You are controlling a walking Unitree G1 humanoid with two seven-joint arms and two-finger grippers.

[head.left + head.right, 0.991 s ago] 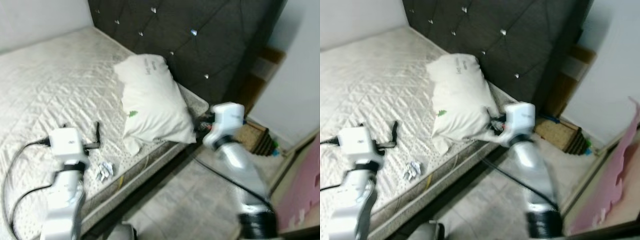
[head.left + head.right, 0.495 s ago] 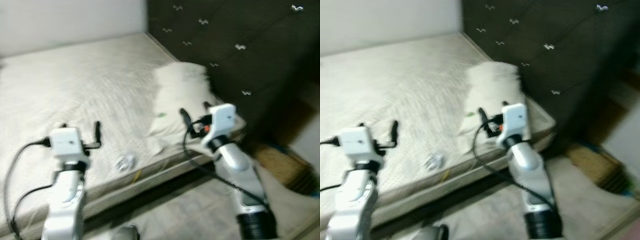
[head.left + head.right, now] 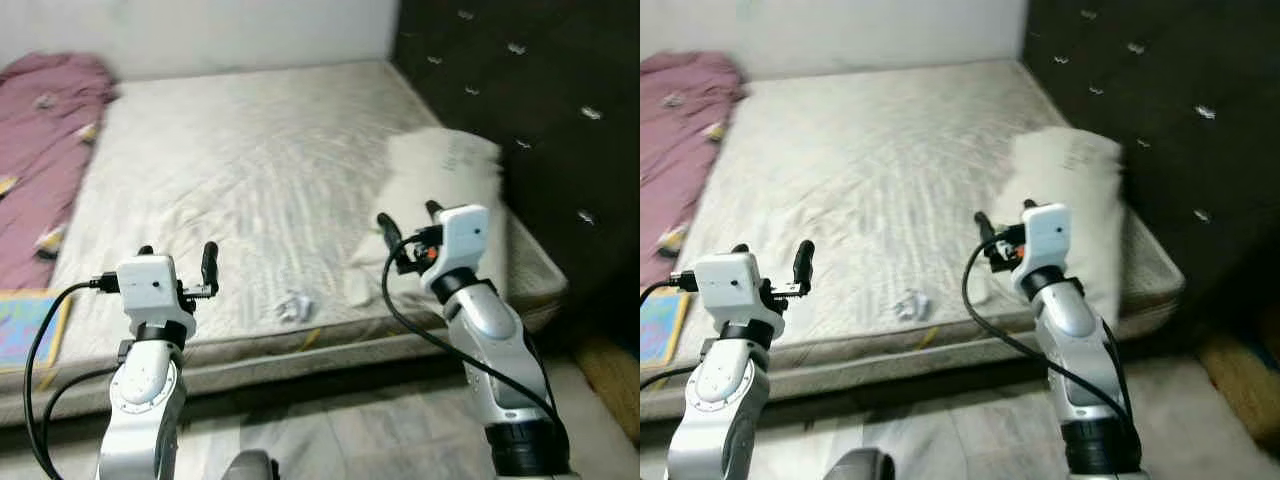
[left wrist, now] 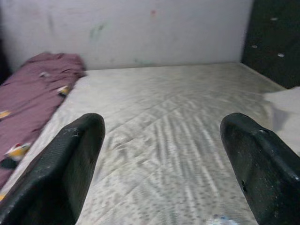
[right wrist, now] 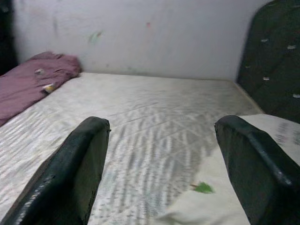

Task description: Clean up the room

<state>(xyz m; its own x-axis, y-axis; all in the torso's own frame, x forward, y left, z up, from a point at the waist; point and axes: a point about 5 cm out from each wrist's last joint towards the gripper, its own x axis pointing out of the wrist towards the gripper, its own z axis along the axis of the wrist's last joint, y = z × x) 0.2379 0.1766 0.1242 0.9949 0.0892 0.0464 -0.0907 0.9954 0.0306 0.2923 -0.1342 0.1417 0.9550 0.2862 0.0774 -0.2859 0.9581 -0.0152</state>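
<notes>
The robot stands at the long edge of a bare mattress (image 3: 260, 170), both arms raised in front of it. The left gripper (image 3: 178, 262) is held over the near edge of the bed at about 7 o'clock in the head view, its two black fingers (image 4: 65, 173) spread wide with nothing between them. The right gripper (image 3: 408, 225) hangs at about 4 o'clock, just in front of the lower end of a white pillow (image 3: 440, 195); its fingers (image 5: 79, 168) are also spread wide and empty, and I cannot tell whether they touch the pillow.

The pillow lies at 2 o'clock, against a dark tufted headboard (image 3: 530, 110) studded with shiny buttons. A small green mark (image 5: 203, 188) shows on the pillow in the right wrist view.

Between the two grippers, near the front edge of the mattress at about 6 o'clock, lies a small crumpled scrap (image 3: 293, 307) of pale wrapper or paper, apart from both grippers. A pink blanket (image 3: 45, 150) is bunched at 10 o'clock on the far left of the bed, against the white wall (image 4: 140, 28). A flat, colourful board (image 3: 25, 325) sits at 8 o'clock by the mattress edge. Grey floor (image 3: 330, 440) runs below the bed.
</notes>
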